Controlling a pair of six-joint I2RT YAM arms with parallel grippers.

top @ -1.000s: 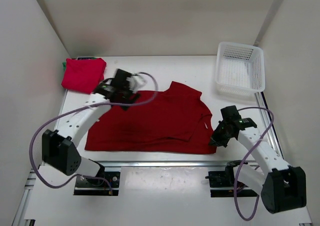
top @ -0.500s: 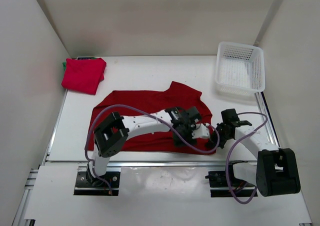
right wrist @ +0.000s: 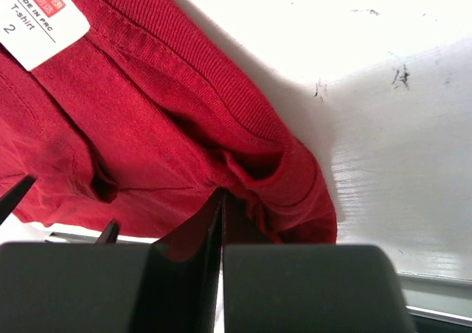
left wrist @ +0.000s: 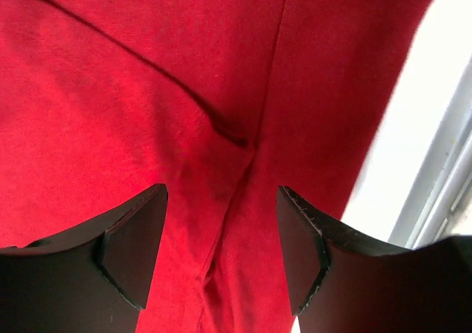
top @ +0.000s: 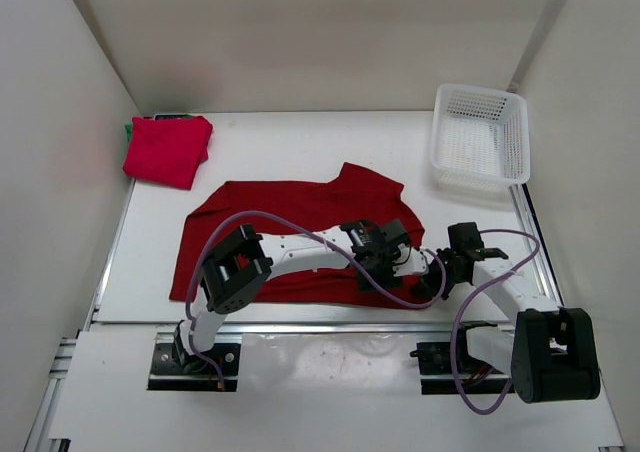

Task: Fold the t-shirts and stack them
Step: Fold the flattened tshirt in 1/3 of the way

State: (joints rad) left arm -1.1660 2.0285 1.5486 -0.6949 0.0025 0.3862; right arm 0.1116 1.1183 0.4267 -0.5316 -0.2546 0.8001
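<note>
1 spread red t-shirt [top: 300, 200] lies rumpled across the near middle of the table [top: 300, 142], its near-right corner bunched, while 1 folded red t-shirt [top: 167, 149] sits far-left atop a barely visible green t-shirt [top: 129, 129].

Spread red t-shirt [top: 290, 207]: soft matt cotton knit, fine-grained, w/ ribbed hem and stitched seams in the wrist views, lightly creased. Its neck label [right wrist: 40, 20] is a smooth white tag, printed. Folded red t-shirt [top: 168, 150]: same matt cloth. Basket [top: 480, 137] is white plastic mesh, slightly glossy. Table [top: 300, 142]: smooth white top, semi-gloss, scuffed w/ dark marks in the right wrist view. Left gripper [left wrist: 221, 208]: fingers [left wrist: 133, 244] matt black plastic, edges faintly grainy. Left arm shell [top: 300, 250] is smooth white, slight sheen. Front rail [top: 320, 327]: bare brushed metal.
</note>
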